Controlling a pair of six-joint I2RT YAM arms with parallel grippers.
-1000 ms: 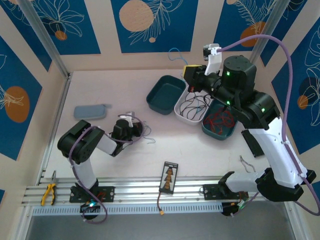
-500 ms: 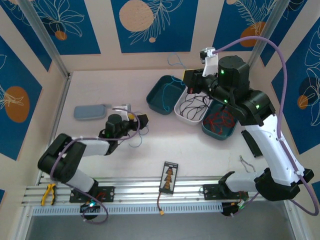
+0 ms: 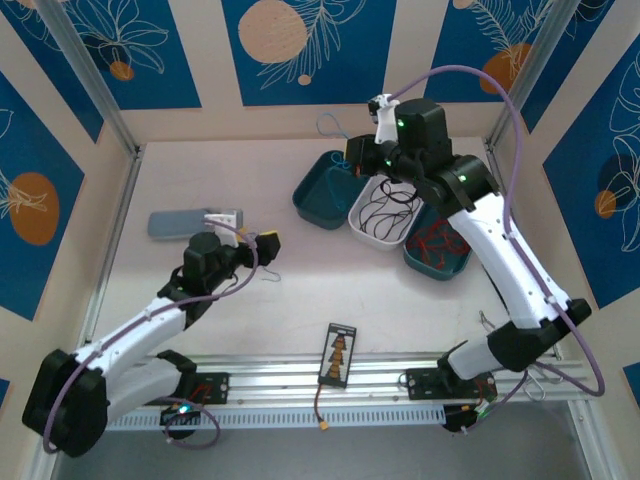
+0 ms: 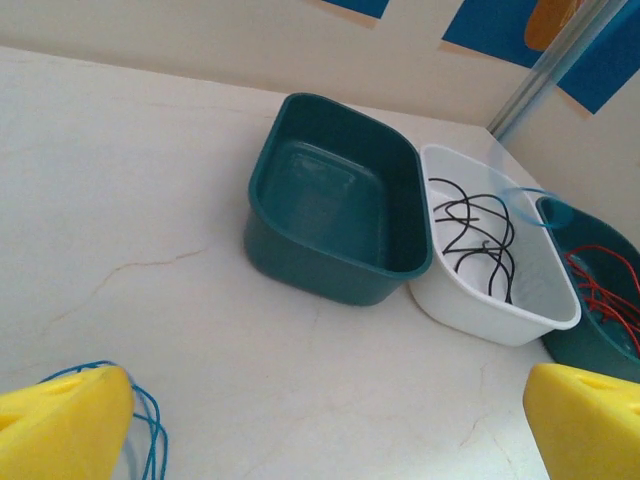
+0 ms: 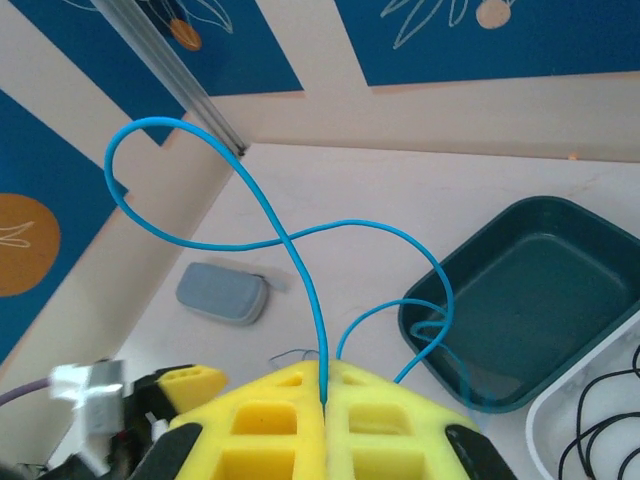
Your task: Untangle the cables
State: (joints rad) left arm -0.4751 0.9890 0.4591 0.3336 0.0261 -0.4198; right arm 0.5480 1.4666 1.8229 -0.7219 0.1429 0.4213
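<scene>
White tray (image 4: 480, 310) holds black cables (image 4: 470, 225); one teal tray (image 3: 432, 272), red cables (image 3: 442, 240).

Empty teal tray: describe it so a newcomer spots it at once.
Toward the table's far right, three trays stand in a row. The empty teal tray is leftmost, beside the white tray of black wires; the other teal tray holds red wires.

Pouch (image 3: 180, 222) L; trays (image 3: 330, 190) R, cables (image 3: 385, 212) inside; card (image 3: 339, 354) front ctr.
</scene>
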